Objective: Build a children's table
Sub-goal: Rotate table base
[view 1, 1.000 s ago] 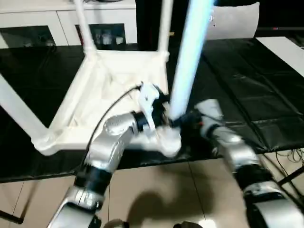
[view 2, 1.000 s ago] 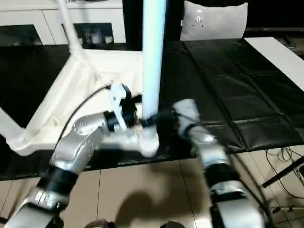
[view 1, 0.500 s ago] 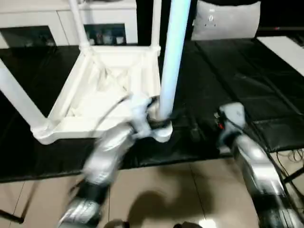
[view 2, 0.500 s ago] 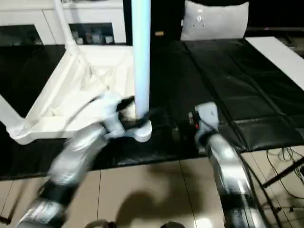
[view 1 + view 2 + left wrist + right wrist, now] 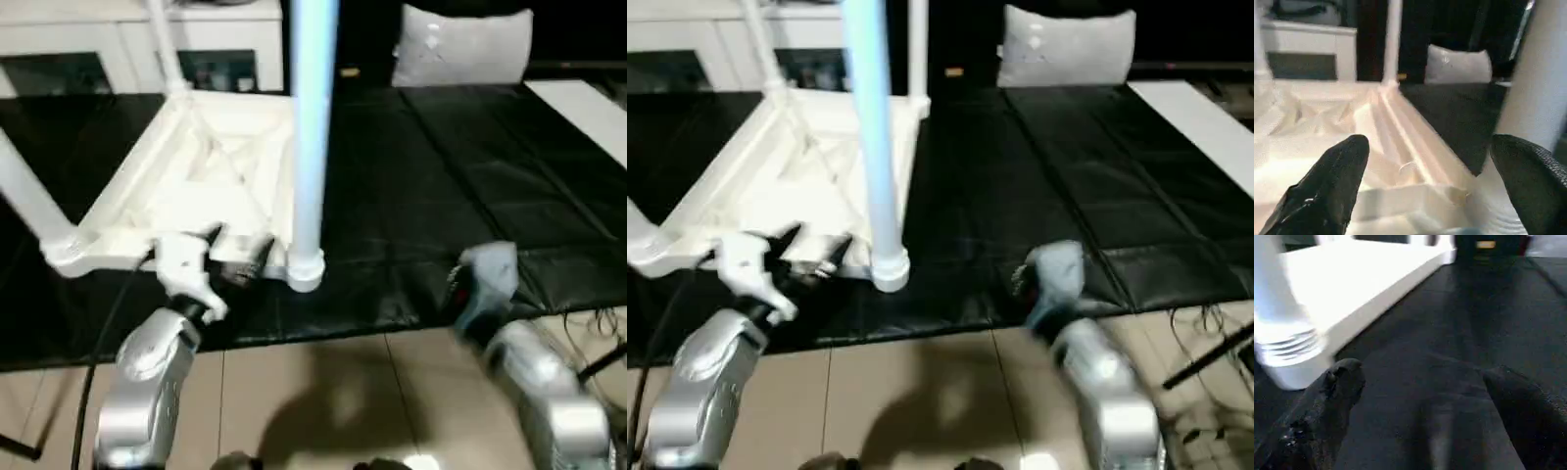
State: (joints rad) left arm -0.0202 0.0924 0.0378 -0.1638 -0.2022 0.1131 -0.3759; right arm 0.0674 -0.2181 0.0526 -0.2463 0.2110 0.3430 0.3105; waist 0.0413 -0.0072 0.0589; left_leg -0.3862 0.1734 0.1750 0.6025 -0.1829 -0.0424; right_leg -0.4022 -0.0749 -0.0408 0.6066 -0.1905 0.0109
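The white tabletop lies upside down on the black mat, ribbed underside up. Legs stand in its corner sockets: a near right leg, a near left leg, a far left leg and a far right leg. My left gripper is open at the near rim, just left of the near right leg's socket; in the left wrist view its fingers stand wide apart with nothing held. My right gripper is open over bare mat, to the right of that socket.
The black mat covers the work surface. A white cabinet with glass doors stands behind it, with a grey cushion at the back right. A white board lies far right. Cables hang over the tiled floor.
Both grippers have drawn away from the base of the near right leg, the left one to the left, the right one to the right and nearer to me. The tabletop has shifted too.
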